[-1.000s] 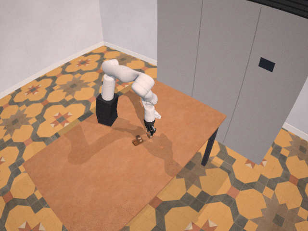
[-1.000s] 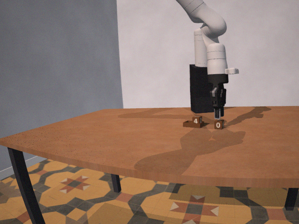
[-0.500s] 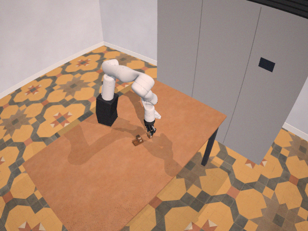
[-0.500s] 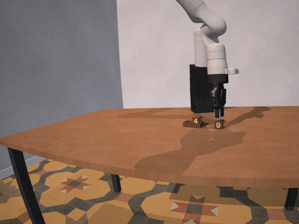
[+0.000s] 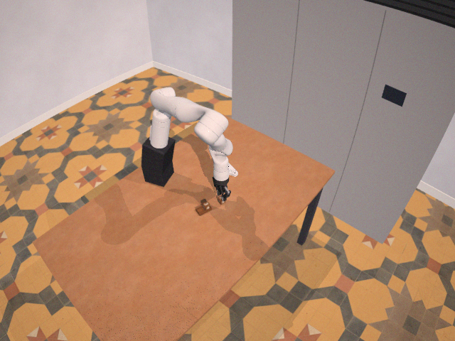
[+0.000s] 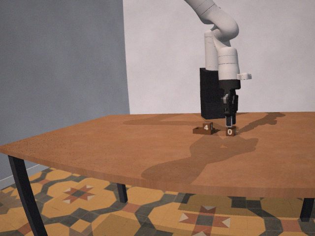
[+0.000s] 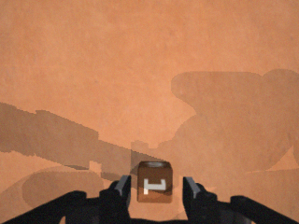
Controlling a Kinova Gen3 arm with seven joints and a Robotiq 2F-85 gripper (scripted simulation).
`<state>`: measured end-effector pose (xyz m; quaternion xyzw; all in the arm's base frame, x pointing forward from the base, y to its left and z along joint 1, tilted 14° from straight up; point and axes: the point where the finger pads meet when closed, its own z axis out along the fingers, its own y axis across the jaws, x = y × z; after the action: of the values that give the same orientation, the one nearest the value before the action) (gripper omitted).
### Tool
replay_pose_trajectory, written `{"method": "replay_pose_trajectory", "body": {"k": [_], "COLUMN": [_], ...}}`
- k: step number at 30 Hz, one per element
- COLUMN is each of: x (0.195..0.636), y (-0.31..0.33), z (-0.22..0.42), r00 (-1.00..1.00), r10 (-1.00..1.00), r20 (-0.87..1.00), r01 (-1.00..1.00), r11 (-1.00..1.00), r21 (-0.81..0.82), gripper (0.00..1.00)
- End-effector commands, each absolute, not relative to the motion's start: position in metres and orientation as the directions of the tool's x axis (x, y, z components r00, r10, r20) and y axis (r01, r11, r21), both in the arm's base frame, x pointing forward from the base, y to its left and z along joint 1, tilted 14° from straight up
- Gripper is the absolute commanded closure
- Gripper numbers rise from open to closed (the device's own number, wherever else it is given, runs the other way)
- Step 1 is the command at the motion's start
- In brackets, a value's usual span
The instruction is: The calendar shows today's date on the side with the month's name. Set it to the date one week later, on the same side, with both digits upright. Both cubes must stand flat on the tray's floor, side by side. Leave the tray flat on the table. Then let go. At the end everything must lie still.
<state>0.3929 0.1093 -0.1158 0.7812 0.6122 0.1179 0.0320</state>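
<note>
A small brown tray (image 5: 200,212) (image 6: 198,131) lies flat on the table. One brown cube (image 5: 204,204) (image 6: 207,126) stands in it at its right end and shows a 4 in the exterior view. The second cube (image 6: 230,132) (image 7: 155,182) (image 5: 220,199) rests on the table to the right of the tray, apart from it. It shows a 0 to the exterior view and a 1 on top in the wrist view. My gripper (image 6: 229,124) (image 7: 156,188) (image 5: 222,196) points straight down over this cube. Its fingers stand partly open on either side, with a gap at each side.
The black arm pedestal (image 6: 209,94) (image 5: 158,161) stands behind the tray. A tall grey cabinet (image 5: 341,91) stands beside the table's far edge. The table's right far corner (image 5: 330,170) lies beyond the gripper.
</note>
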Motion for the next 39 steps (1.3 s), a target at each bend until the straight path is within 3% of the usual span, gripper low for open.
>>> {"method": "replay_pose_trajectory", "body": {"k": [1,39], "x": [0.393,0.397], "y": [0.11,0.112], "z": [-0.119,-0.138], "r00": [0.223,0.223], "r10": [0.964,0.964], "r20": [0.145,0.145], "r01": [0.949,0.949], "r11": [-0.249,-0.249], "r21": [0.192,0.192], "gripper": [0.54,0.54]}}
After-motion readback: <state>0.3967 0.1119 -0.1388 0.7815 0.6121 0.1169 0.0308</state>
